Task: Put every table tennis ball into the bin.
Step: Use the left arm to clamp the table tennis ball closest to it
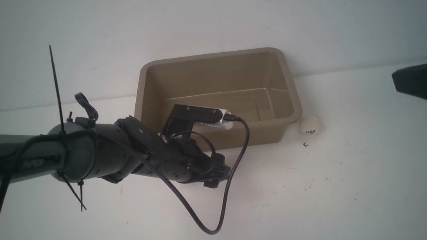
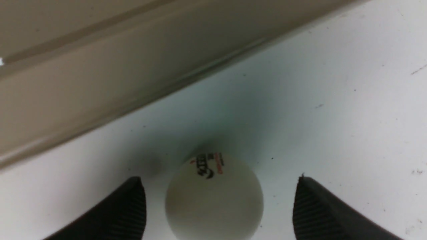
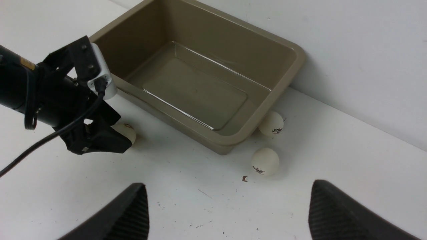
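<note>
Scuffed white table point(image 1: 323, 203) met a bare pale wall point(image 1: 203, 15), bin point(image 1: 211, 61) sat near it, left gripper point(image 2: 218, 178) gaped around a ball point(image 2: 213, 200) ungrasped, two more balls point(image 3: 271, 124) point(image 3: 265, 161) lay beside the bin's corner, right gripper point(image 3: 228, 183) hung spread, empty.

even, cool light; soft shadows; left wrist view perhaps slightly blurred.

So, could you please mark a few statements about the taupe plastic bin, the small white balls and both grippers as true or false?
1. The rectangular taupe plastic bin holds no balls. True.
2. The left gripper is shut on a white table tennis ball. False: its jaws are open, with gaps either side of the ball, which sits on the white table.
3. Two more white balls lie outside the bin by one corner. True.
4. The right gripper holds a ball. False: it is open and empty.
</note>
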Robot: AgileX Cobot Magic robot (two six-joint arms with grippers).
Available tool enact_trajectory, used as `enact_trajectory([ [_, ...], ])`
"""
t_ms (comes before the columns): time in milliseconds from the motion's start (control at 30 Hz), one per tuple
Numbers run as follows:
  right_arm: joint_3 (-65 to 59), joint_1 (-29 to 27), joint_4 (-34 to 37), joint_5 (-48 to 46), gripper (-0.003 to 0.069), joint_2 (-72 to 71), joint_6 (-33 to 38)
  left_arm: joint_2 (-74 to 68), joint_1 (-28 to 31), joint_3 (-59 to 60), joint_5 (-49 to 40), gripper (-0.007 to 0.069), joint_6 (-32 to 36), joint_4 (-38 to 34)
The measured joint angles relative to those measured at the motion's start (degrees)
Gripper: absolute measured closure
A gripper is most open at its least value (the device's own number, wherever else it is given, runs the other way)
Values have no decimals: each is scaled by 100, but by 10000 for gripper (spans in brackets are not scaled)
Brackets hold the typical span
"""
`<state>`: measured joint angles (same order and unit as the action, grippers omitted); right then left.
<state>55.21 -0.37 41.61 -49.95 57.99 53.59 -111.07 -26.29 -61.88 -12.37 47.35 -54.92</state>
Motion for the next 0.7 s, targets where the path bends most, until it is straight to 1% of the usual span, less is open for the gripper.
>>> enact_trajectory([
  [67,0,0,61,0,74,0,0,-31,-41,0,84,97,44,-42],
  [133,0,0,82,-11,74,0,0,-71,-54,0,108,120,57,-104],
  [200,0,0,109,-42,74,0,0,-148,-54,0,137,167,57,-184],
  [300,0,0,118,-49,74,0,0,-232,-54,0,181,269,63,-212],
  [500,0,0,123,-85,74,0,0,-209,-54,0,202,272,128,-237],
  [700,0,0,123,-98,74,0,0,201,-54,0,-405,272,364,-237],
])
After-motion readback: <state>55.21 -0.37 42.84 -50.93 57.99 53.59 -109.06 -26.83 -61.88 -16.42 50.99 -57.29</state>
